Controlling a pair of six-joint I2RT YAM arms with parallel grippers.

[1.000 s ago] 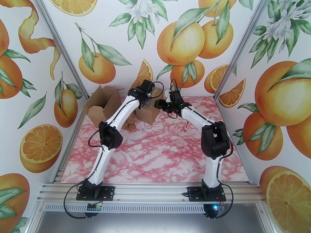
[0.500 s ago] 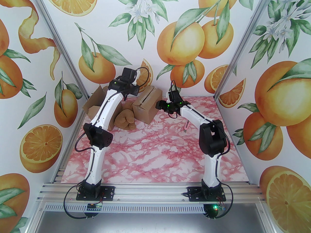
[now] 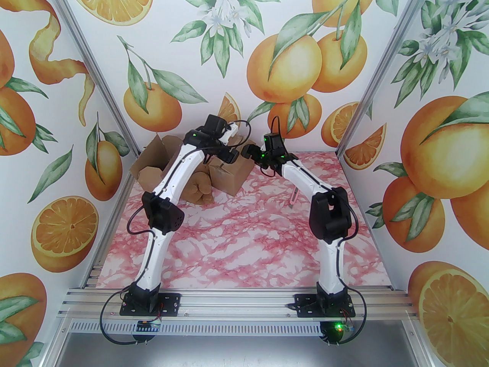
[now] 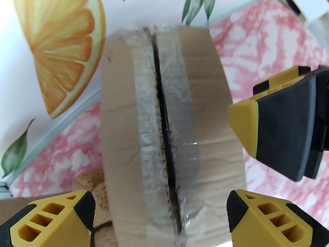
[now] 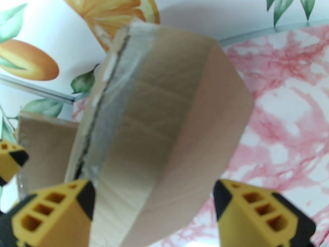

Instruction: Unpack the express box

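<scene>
Standing at the far middle of the table (image 3: pixel 248 243): express box (image 3: pixel 229 175), tape slit along the top seam, flaps down. Left gripper (image 4: pixel 160 207) above it, jaws wide, empty. Right gripper (image 5: pixel 154 194) just right of it, jaws wide, empty. Opened carton (image 3: pixel 153 168) far left; brown plush (image 3: pixel 198 187) between the cartons.

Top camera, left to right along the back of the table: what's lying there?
Opened cardboard box → brown plush toy → taped box, seam slit → pink tool.
</scene>
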